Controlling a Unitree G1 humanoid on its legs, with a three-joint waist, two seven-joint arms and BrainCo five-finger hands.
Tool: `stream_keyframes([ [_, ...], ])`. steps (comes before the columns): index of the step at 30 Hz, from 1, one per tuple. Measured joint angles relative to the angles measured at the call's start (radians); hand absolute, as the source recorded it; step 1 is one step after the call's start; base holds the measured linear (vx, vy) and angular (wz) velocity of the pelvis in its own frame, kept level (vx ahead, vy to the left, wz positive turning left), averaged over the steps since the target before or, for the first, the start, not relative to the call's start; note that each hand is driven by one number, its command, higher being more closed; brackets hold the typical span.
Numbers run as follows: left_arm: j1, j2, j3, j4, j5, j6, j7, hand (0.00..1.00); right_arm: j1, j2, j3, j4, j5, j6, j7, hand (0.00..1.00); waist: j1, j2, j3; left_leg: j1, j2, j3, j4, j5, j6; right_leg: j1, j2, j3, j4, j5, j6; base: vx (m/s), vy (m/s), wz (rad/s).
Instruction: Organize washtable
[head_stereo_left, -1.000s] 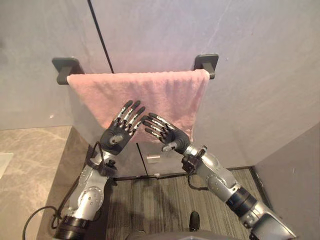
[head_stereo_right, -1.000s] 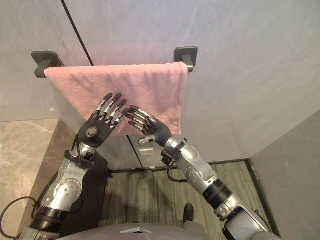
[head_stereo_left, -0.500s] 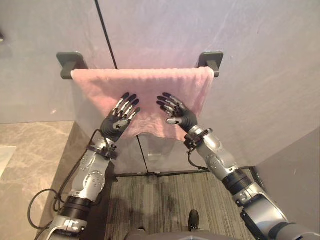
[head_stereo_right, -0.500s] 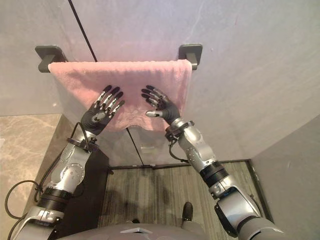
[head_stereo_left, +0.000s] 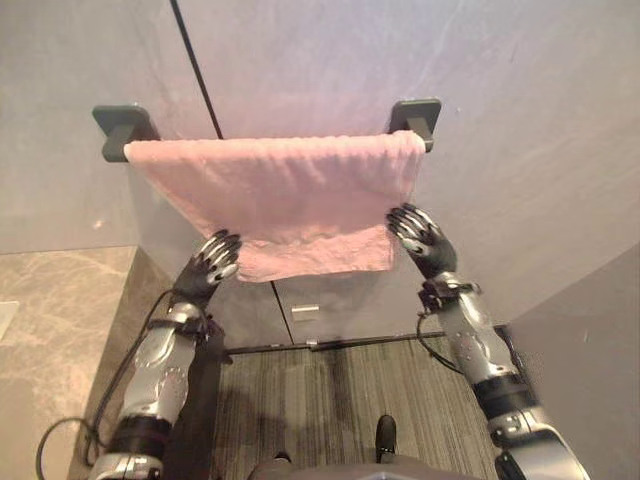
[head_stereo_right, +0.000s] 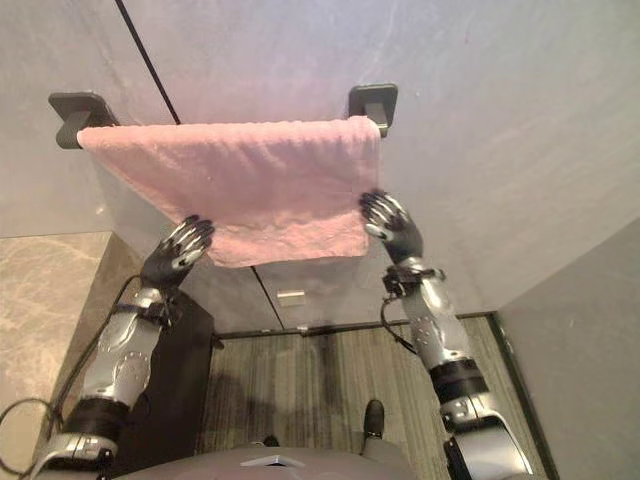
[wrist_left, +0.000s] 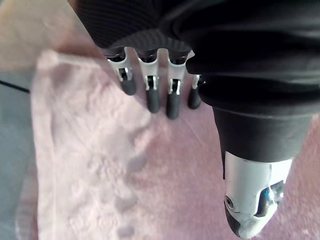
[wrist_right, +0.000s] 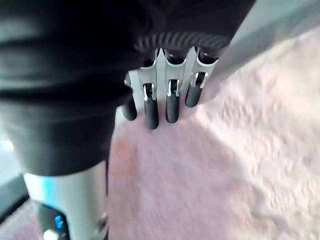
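Grey wall panels (head_stereo_left: 500, 120) straight ahead, split by 1 dark seam (head_stereo_left: 196, 70). Striped floor (head_stereo_left: 330, 400) at 6 o'clock, pale stone counter (head_stereo_left: 50, 300) at 8 o'clock. 2 dark brackets (head_stereo_left: 416, 116) at 11 and 1 o'clock. Open room under the hem and between both arms; side wall (head_stereo_left: 590, 340) close at 4 o'clock. Pink towel (head_stereo_left: 280, 195) draped between the brackets at 12 o'clock. Left hand (head_stereo_left: 212, 262) open on its 7 o'clock corner, right hand (head_stereo_left: 422, 238) open on its 5 o'clock corner, fingertips (wrist_left: 153, 102) sunk into the pile.
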Motion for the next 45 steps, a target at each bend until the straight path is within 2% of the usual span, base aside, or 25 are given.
stream_keyframes([
  [4,0.075,-0.07,0.112,0.043,0.037,-0.007,0.053,0.0,0.105,0.002,-0.122,-0.001,0.0,-0.003,-0.019,0.0,-0.005,0.001,0.001,0.006,-0.001,0.001,-0.007,-0.001,-0.002,0.0,0.001,-0.005,-0.001,-0.001,0.001,0.0,-0.001,-0.02],
  [8,0.117,-0.098,0.169,0.062,0.07,-0.013,0.077,0.0,0.173,0.01,-0.197,0.004,-0.003,-0.012,-0.02,0.0,-0.01,0.001,0.001,0.016,-0.001,0.0,-0.012,0.0,-0.002,0.002,0.001,-0.009,-0.001,-0.003,0.003,0.0,0.0,0.0],
  [12,0.124,-0.117,0.204,0.184,0.094,-0.033,0.086,0.0,0.211,0.039,-0.26,0.066,-0.012,-0.024,-0.034,0.0,-0.02,0.001,0.001,0.02,-0.004,-0.005,-0.014,0.0,-0.002,0.008,-0.002,-0.014,-0.001,-0.003,0.004,0.0,0.002,0.01],
  [16,0.148,-0.149,0.2,0.367,0.159,-0.038,0.094,0.0,0.253,0.067,-0.286,0.223,-0.028,-0.032,-0.055,0.0,-0.024,0.002,0.0,0.042,-0.006,-0.006,-0.026,0.0,-0.002,0.024,-0.003,-0.018,-0.004,-0.011,0.011,0.0,0.0,0.0],
  [18,0.15,-0.172,0.194,0.521,0.276,-0.027,0.113,0.0,0.293,0.086,-0.285,0.339,-0.095,-0.031,-0.063,0.0,-0.027,0.001,0.0,0.044,-0.006,-0.006,-0.029,0.0,-0.002,0.025,-0.003,-0.018,-0.004,-0.014,0.012,0.0,0.0,0.0],
  [21,0.167,-0.22,0.192,0.623,0.396,-0.001,0.141,0.0,0.339,0.107,-0.291,0.464,-0.178,-0.009,-0.067,0.0,-0.03,0.003,0.001,0.059,-0.006,-0.005,-0.035,-0.001,-0.002,0.037,-0.002,-0.019,-0.004,-0.02,0.014,0.04,0.012,-0.01],
  [23,0.184,-0.268,0.193,0.699,0.47,0.01,0.168,0.0,0.366,0.138,-0.333,0.616,-0.207,0.009,-0.07,0.0,-0.04,0.005,0.002,0.084,-0.007,0.002,-0.045,-0.001,-0.002,0.055,-0.001,-0.016,-0.003,-0.023,0.016,0.03,0.019,-0.06],
  [25,0.189,-0.293,0.196,0.751,0.488,0.027,0.194,0.0,0.381,0.154,-0.372,0.727,-0.249,0.013,-0.085,0.0,-0.052,0.006,0.002,0.095,-0.008,0.013,-0.046,-0.004,-0.002,0.06,-0.001,-0.007,-0.004,-0.024,0.016,0.0,0.016,-0.13],
  [31,0.186,-0.335,0.207,0.782,0.488,0.049,0.249,0.0,0.438,0.154,-0.448,0.844,-0.351,0.054,-0.113,0.0,-0.065,0.025,0.008,0.114,-0.001,0.034,-0.042,-0.012,-0.012,0.077,0.005,0.007,-0.007,-0.026,0.013,-0.04,-0.01,-0.12],
  [34,0.193,-0.348,0.23,0.78,0.486,0.05,0.262,0.0,0.44,0.156,-0.455,0.848,-0.359,0.062,-0.126,0.0,-0.073,0.05,0.022,0.103,0.055,0.06,0.051,-0.079,-0.049,0.096,0.045,0.023,-0.001,-0.048,-0.01,-0.01,-0.099,-0.31],
  [35,0.209,-0.357,0.242,0.77,0.484,0.05,0.262,0.0,0.44,0.154,-0.454,0.848,-0.37,0.07,-0.129,0.0,-0.076,0.069,0.018,0.101,0.106,0.072,0.11,-0.104,-0.066,0.113,0.084,0.019,0.002,-0.067,-0.038,0.07,-0.093,-0.33],
  [36,0.232,-0.345,0.243,0.764,0.483,0.05,0.263,0.0,0.434,0.158,-0.449,0.851,-0.379,0.069,-0.13,0.0,-0.075,0.071,0.015,0.067,0.146,0.064,0.225,-0.116,-0.081,0.104,0.107,0.019,0.034,-0.09,-0.052,0.06,-0.159,-0.24],
  [37,0.229,-0.338,0.243,0.764,0.482,0.052,0.263,0.0,0.427,0.158,-0.449,0.864,-0.391,0.069,-0.13,0.0,-0.075,0.063,0.018,0.02,0.164,0.037,0.321,-0.105,-0.088,0.104,0.114,0.016,0.045,-0.096,-0.049,0.01,-0.232,-0.04],
  [38,0.231,-0.345,0.247,0.734,0.465,0.053,0.263,0.0,0.411,0.148,-0.45,0.885,-0.398,0.07,-0.134,0.0,-0.066,0.052,0.03,-0.064,0.174,-0.027,0.479,-0.041,-0.067,0.114,0.112,0.018,0.053,-0.104,-0.06,-0.1,-0.353,0.11],
  [39,0.222,-0.353,0.253,0.723,0.446,0.049,0.268,0.0,0.396,0.131,-0.449,0.882,-0.407,0.069,-0.135,0.0,-0.054,0.046,0.055,-0.132,0.173,-0.102,0.604,0.048,-0.054,0.124,0.101,0.02,0.077,-0.12,-0.077,-0.13,-0.314,0.09],
  [40,0.217,-0.356,0.252,0.719,0.444,0.049,0.27,0.0,0.389,0.123,-0.447,0.882,-0.416,0.069,-0.136,0.0,-0.052,0.053,0.075,-0.155,0.17,-0.131,0.654,0.099,-0.048,0.133,0.1,0.02,0.087,-0.131,-0.081,-0.19,-0.276,0.05],
  [42,0.226,-0.358,0.252,0.714,0.435,0.049,0.28,0.0,0.35,0.106,-0.435,0.873,-0.437,0.067,-0.144,0.0,-0.045,0.065,0.101,-0.225,0.153,-0.206,0.737,0.27,-0.036,0.128,0.1,0.016,0.119,-0.157,-0.104,-0.21,-0.295,0.05],
  [43,0.229,-0.358,0.259,0.715,0.423,0.047,0.283,0.0,0.333,0.105,-0.433,0.872,-0.443,0.067,-0.146,0.0,-0.039,0.065,0.103,-0.246,0.148,-0.222,0.745,0.328,-0.035,0.121,0.1,0.011,0.12,-0.162,-0.111,-0.13,-0.257,0.08],
  [45,0.229,-0.362,0.283,0.716,0.418,0.047,0.285,0.0,0.316,0.105,-0.433,0.871,-0.444,0.066,-0.15,0.0,-0.031,0.063,0.108,-0.254,0.149,-0.229,0.783,0.336,-0.027,0.122,0.1,-0.009,0.118,-0.163,-0.123,0.0,-0.143,0.17],
])
